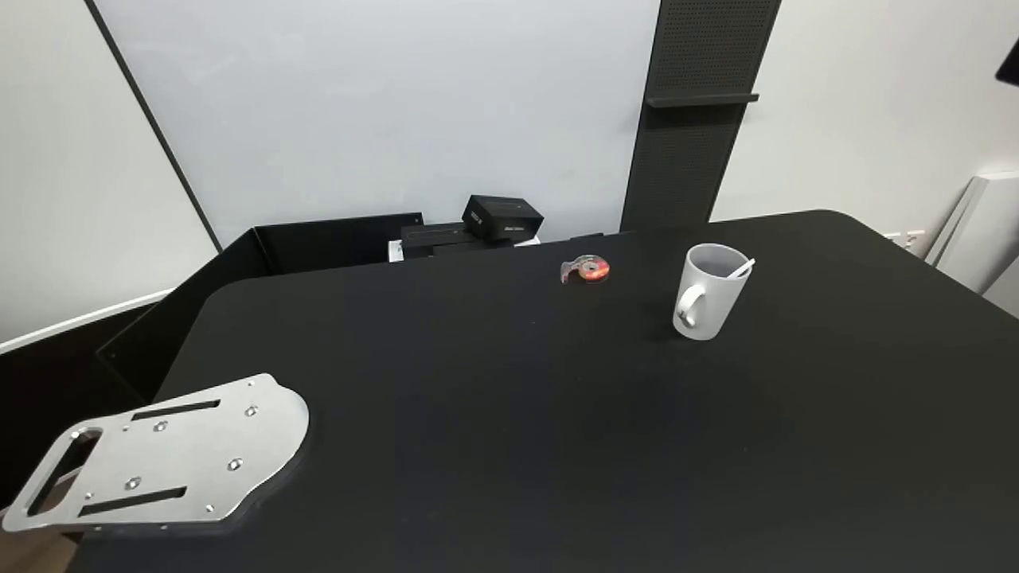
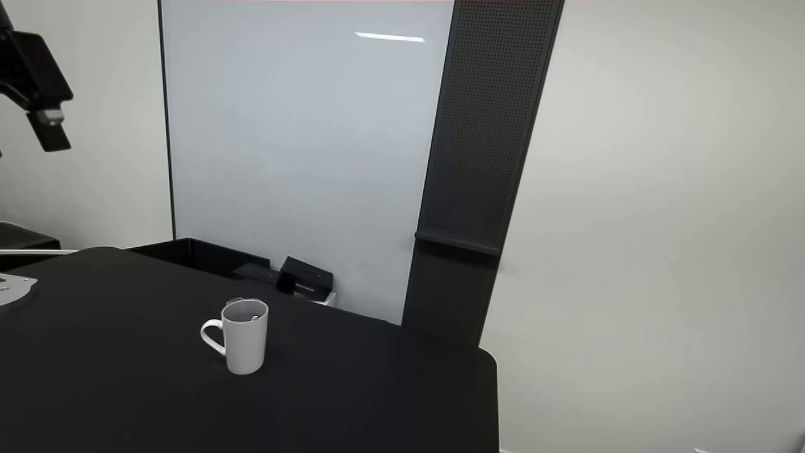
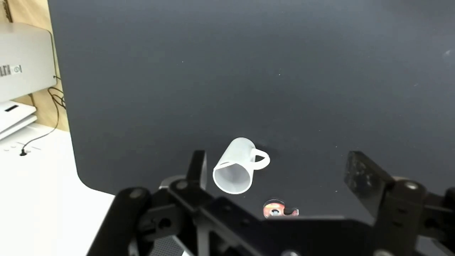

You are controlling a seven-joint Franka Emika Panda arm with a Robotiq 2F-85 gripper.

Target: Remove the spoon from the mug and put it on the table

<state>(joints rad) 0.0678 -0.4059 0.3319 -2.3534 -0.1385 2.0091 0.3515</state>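
The white mug point(image 1: 708, 294) stands upright on the black table point(image 1: 493, 414); it also shows in an exterior view point(image 2: 245, 340) and in the wrist view point(image 3: 236, 153). The white spoon point(image 1: 742, 268) leans inside the mug, with its handle end sticking out over the rim. In the wrist view the spoon point(image 3: 227, 165) lies across the rim's edge; its lower part is hidden in the mug. My gripper point(image 3: 279, 169) is open and empty, high above the table. Part of the gripper point(image 2: 49, 123) shows at the upper left in an exterior view, well away from the mug.
A red-orange tape dispenser point(image 1: 591, 269) lies near the mug, by the table's back edge. A light grey metal plate point(image 1: 191, 454) lies at the table's left end. Black boxes point(image 1: 503, 219) stand behind the table, against a white wall. A dark perforated panel point(image 2: 490, 126) rises behind.
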